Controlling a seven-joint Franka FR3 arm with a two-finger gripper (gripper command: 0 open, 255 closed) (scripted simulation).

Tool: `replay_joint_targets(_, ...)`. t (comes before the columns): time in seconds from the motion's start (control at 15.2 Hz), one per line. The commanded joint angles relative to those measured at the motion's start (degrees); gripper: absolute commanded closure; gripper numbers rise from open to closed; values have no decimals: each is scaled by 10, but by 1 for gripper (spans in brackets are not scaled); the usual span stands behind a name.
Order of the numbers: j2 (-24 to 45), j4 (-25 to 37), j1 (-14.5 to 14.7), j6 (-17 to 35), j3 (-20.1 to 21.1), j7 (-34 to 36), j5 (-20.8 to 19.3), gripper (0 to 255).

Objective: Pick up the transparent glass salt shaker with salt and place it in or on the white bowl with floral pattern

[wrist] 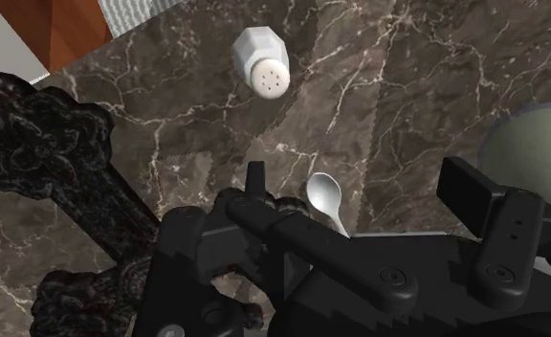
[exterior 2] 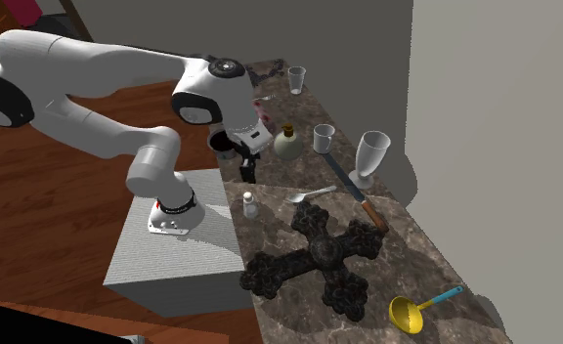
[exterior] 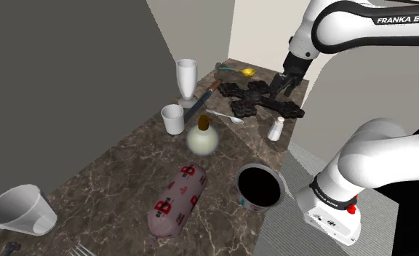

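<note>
Pincer (wrist: pixel 358 177) and salt shaker (wrist: pixel 262 60) before the grasp. The pincer hung above the dark marbled counter (wrist: pixel 436 77) with its two fingers set apart and nothing between them. The shaker stood upright on the counter, ahead of and below the fingertips, well apart from them and untouched. It was drawn white, with a faceted body and a perforated cap. A spoon (wrist: pixel 326 199) lay between pincer and shaker, and a black cross-shaped ornament (wrist: pixel 44 144) lay to one side under the hand. In the shoulder view the bowl (exterior: pixel 238 183), dark inside, sat farther from the pincer (exterior: pixel 283 86) than the shaker (exterior: pixel 276 129) did, on the same edge of the counter.

Judged handling: small, light and stiff; the smooth sides were probably slippery, and brittle if of glass as the task states. The surest hold seemed across two opposite facets at mid-body, below the cap, with the shaker kept upright so that no salt escaped through the holes.
</note>
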Motion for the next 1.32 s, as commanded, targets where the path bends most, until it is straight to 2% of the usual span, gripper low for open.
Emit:
replay_joint_targets(0.0, -5, -34, -13, 19, -10, -5, -11, 0)
replay_joint_targets(0.33, -5, -97, -46, 60, -35, -19, -39, 0)
replay_joint_targets(0.79, 29, -141, -45, 137, -41, -19, -43, 0)
replay_joint_targets(1.25, 29, -141, -45, 137, -41, -19, -43, 0)
